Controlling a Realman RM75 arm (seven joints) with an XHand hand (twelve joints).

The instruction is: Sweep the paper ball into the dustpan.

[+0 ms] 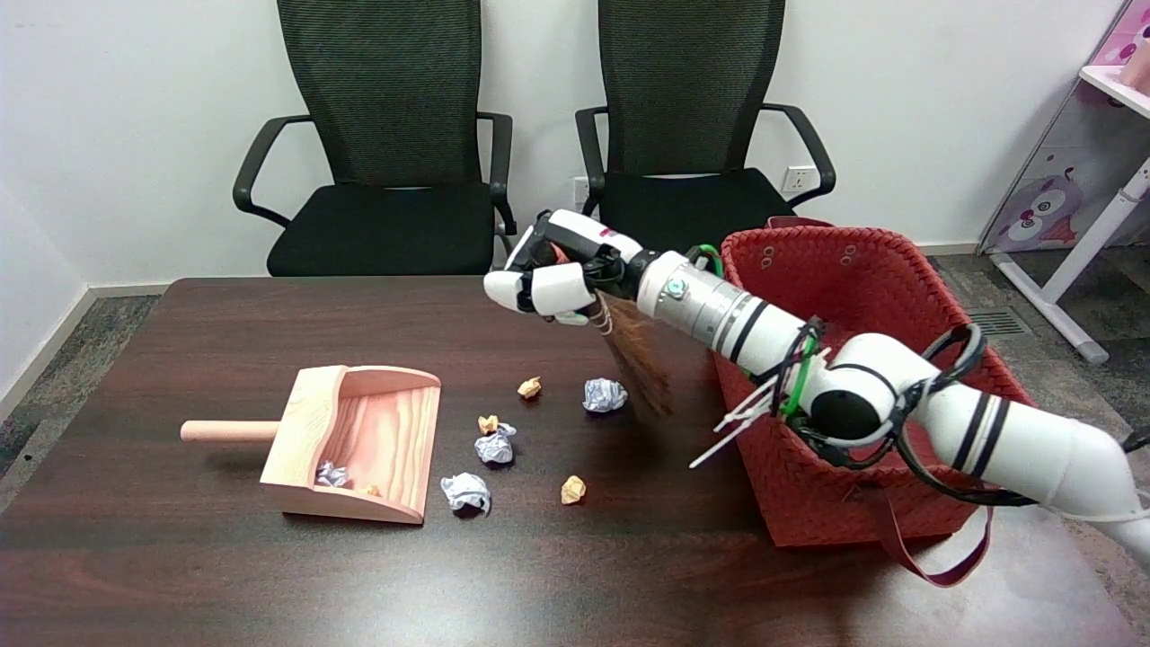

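A dark wood counter [225, 575] filled the frame, with two black office chairs [386, 153] against the wall at 12 o'clock. A red woven basket [862, 288] stood on the counter's edge at 3 o'clock, partly crossed by the white right arm [862, 386] reaching in from 4 o'clock. The wooden dustpan [359, 440] lay at 9 o'clock, its handle pointing to 9 and its open mouth facing 3; a white paper ball [331, 474] and a small tan scrap sat inside it. The right robot hand [552, 274], just above centre, had its fingers wrapped around the handle of a small brown broom [640, 359], whose blurred bristles hung toward 5 o'clock above the counter. Between broom and dustpan lay loose paper: a white paper ball nearest the bristles [605, 394], two more white balls [495, 445] nearer the dustpan's mouth, and three small tan scraps [530, 387] scattered among them.
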